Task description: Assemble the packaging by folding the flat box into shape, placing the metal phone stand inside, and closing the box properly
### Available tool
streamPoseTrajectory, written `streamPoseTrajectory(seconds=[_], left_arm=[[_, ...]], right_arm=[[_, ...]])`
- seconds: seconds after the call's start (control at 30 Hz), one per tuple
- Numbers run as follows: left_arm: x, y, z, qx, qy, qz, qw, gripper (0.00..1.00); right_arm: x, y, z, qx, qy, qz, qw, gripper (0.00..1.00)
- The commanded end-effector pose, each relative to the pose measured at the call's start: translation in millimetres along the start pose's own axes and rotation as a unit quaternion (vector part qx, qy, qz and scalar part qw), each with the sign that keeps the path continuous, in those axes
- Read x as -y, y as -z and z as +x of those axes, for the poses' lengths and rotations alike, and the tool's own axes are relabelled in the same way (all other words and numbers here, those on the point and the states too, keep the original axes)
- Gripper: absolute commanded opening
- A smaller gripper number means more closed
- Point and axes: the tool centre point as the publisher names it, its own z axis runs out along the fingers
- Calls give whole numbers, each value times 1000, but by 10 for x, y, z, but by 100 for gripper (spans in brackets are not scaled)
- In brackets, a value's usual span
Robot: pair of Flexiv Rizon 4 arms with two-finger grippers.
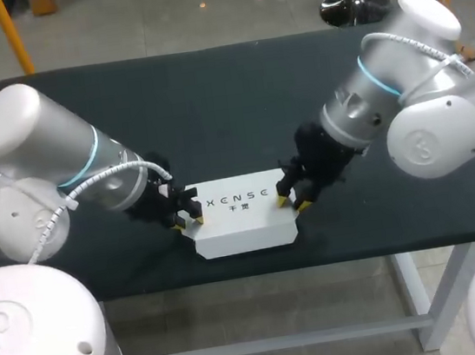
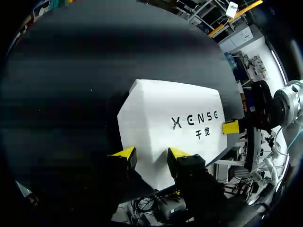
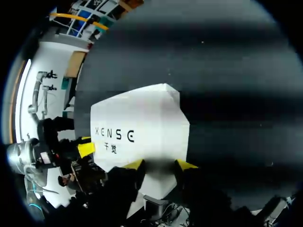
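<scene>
Between the two tools, on the matte black table [image 1: 210,102]: one white box [image 1: 242,225], folded up but not yet closed, smooth card, flat-topped with bevelled ends, dark print on the lid. Left tool [image 1: 188,223]: yellow-tipped fingers a moderate gap apart, clamped on the box's tapered end from two sides. Right tool [image 1: 292,203]: same spread, gripping the opposite end. Left arm [image 1: 35,169] and right arm [image 1: 427,117]: glossy white rounded housings.
</scene>
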Motion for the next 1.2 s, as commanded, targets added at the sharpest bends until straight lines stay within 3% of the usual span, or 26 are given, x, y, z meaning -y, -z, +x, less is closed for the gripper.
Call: streamPoseTrajectory(seconds=[0.03, 0.53, 0.73, 1.2], left_arm=[[-10, -147, -63, -18, -4, 6, 1000, 46], [11, -198, -19, -76, -1, 21, 997, 44], [31, -203, -4, -90, -1, 22, 996, 47], [26, -206, 29, -139, -40, -24, 989, 42]], right_arm=[[-37, -44, -41, -17, 2, 9, 1000, 45], [-65, -87, 23, -45, 6, 13, 999, 44], [-86, -105, 54, -48, 8, 13, 999, 44], [-97, -120, 59, -52, 3, 14, 999, 43]])
